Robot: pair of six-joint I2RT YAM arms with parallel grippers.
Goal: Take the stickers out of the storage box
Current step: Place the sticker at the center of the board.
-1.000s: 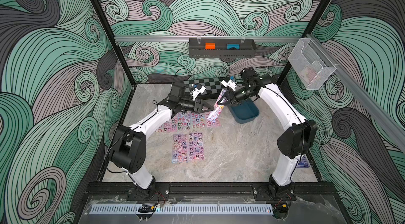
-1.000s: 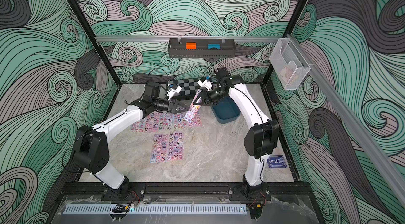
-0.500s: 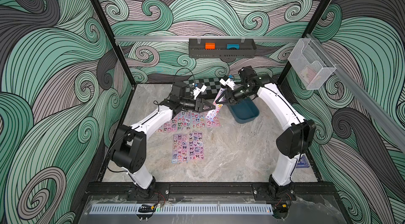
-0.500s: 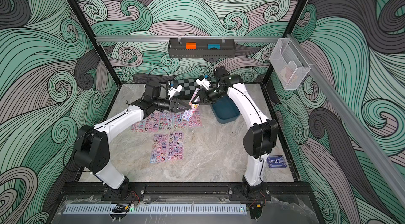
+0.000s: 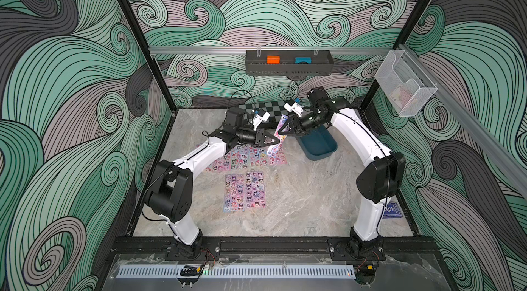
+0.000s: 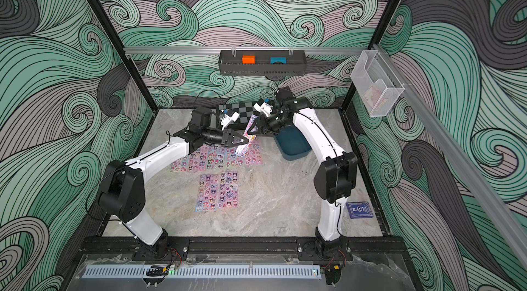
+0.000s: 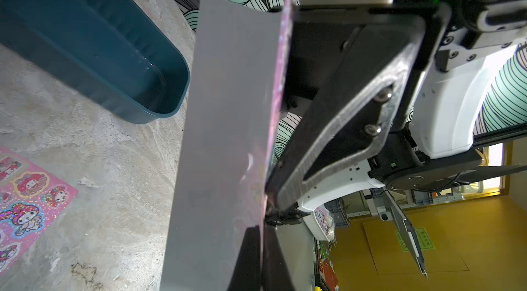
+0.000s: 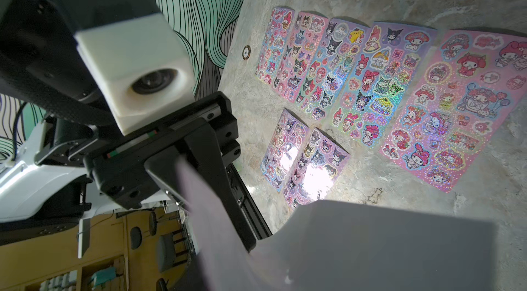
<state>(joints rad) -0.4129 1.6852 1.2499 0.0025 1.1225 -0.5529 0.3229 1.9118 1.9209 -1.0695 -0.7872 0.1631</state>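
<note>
Plainly, this is a handover in mid-air over the far part of the tabletop (image 5: 299,195), between the chessboard (image 5: 271,108) and a row of sticker sheets (image 5: 248,158) lying flat. The left gripper (image 5: 275,140) is clamped on one long edge of a sticker sheet (image 7: 228,121), which stands nearly on edge with its grey backing toward the left wrist camera. The right gripper (image 5: 281,132) has a fingertip against the same sheet, but I cannot tell whether its jaws pinch the sheet or stand free of it. The teal storage tub (image 5: 320,148) sits just beside them toward the far right corner, and the part of it in view looks empty. A pair of sheets (image 5: 245,191) lies nearer the front edge.

The main risk is a tug between the two grippers. If the right one is gripping while the left pulls away, the thin sheet could crease or tear. A narrow pinch on glossy film may also slip, dropping the sheet onto the row and knocking those sheets askew. Held by one edge, the sheet will likely flop and could land curled or overlapping its neighbours. The fingertips are also very close together, so a careless retreat could make them collide.
</note>
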